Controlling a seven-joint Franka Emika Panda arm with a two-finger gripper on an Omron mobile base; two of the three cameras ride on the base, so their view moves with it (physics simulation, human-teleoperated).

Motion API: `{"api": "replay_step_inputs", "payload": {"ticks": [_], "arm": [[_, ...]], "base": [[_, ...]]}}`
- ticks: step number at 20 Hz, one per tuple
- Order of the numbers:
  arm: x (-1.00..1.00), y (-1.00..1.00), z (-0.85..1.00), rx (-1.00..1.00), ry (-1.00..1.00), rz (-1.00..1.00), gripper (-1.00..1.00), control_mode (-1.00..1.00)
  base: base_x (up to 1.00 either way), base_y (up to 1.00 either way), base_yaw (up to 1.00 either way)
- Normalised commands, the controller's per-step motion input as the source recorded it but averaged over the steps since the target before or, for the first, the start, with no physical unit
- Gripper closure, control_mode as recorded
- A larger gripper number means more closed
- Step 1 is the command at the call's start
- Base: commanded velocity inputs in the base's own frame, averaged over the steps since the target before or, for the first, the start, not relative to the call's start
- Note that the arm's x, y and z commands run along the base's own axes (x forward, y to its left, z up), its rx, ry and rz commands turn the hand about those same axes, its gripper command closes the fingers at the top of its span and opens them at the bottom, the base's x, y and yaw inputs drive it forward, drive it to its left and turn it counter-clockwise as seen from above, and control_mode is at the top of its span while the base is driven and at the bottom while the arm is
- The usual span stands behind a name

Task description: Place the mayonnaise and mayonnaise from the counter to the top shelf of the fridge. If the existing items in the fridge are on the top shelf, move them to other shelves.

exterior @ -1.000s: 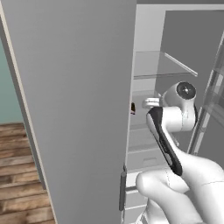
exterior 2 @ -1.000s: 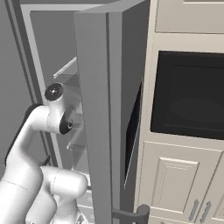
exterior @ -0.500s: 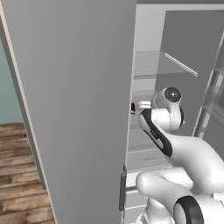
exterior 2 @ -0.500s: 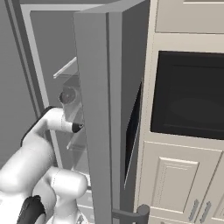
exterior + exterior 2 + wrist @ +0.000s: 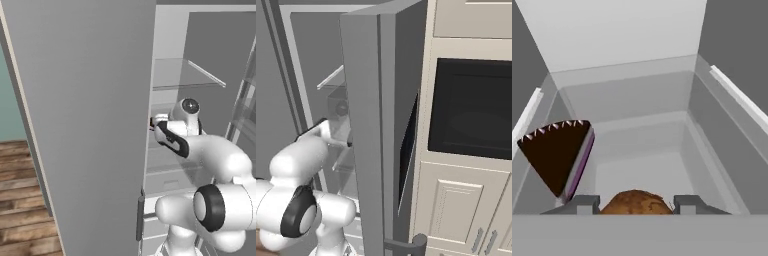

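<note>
Between fingertips (image 5: 587,204) of gripper (image 5: 636,205), orange-brown ball (image 5: 636,202) pinched; dark pink-edged wedge (image 5: 558,152) up-left, on fridge (image 5: 627,35) glass shelf (image 5: 647,175).

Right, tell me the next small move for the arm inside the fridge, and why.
Probably reach a little further in. In the hand view the end effector is shut on the orange-brown ball, with the dark wedge-shaped item close beside it, so a gentle reach should carry the ball further in without nudging the wedge.

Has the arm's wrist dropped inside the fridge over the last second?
No. In the left base view the wrist has stayed about as far below the top shelf.
</note>
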Motion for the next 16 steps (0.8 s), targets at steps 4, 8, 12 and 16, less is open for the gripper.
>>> {"api": "replay_step_inputs", "payload": {"ticks": [4,8,12,16], "arm": [[0.49,0.00,-0.23,0.00,0.04,0.00,1.00,-1.00],[0.64,0.00,-0.15,0.00,0.02,0.00,1.00,-1.00],[0.68,0.00,-0.17,0.00,0.01,0.00,1.00,-1.00],[0.93,-0.05,-0.21,0.00,0.01,0.00,1.00,-1.00]], "base": [[0.00,0.00,0.00],[0.00,0.00,0.00],[0.00,0.00,0.00],[0.00,0.00,0.00]]}}
